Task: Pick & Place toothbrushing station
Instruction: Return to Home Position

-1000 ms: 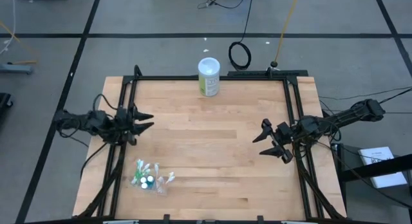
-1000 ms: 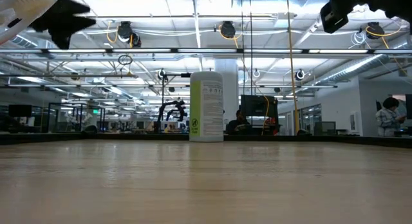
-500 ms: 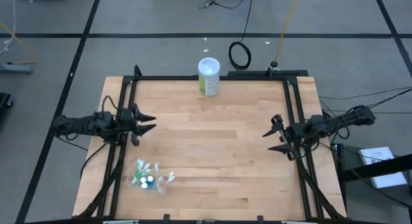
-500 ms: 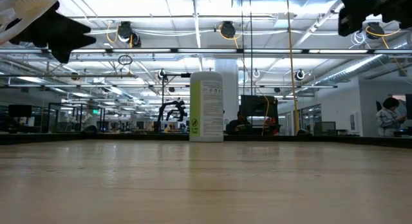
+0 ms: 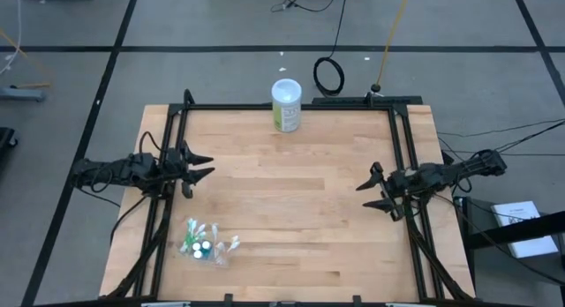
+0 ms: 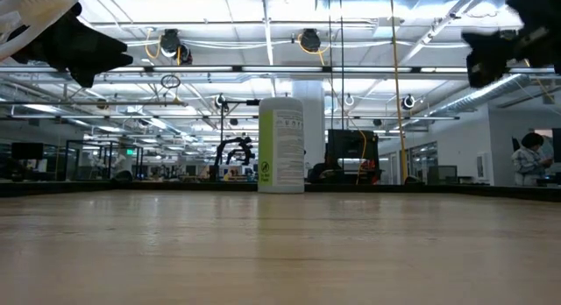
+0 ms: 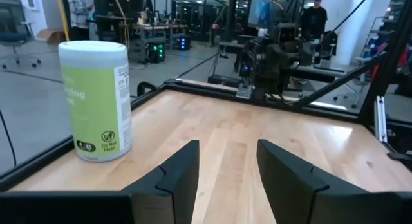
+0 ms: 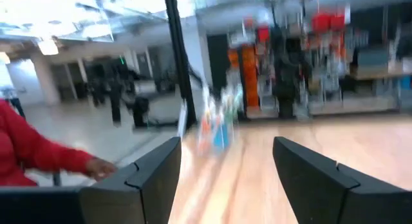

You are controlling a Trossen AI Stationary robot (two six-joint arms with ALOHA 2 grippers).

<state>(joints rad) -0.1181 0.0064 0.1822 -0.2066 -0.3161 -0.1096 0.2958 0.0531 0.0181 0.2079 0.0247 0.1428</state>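
Target clear plastic cup of toothbrushes and teal tubes (image 5: pixel 205 243): near-left on wooden surface (image 5: pixel 291 210), nearward of spread left hand (image 5: pixel 201 166); spread right hand (image 5: pixel 367 194) well apart.

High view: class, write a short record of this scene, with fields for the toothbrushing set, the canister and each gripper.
toothbrushing station: brushes and tubes bunched together, on the table near its left edge, touched by neither gripper
canister: upright, at the middle of the far edge
left gripper: open, empty, above the left edge
right gripper: open, empty, above the right edge
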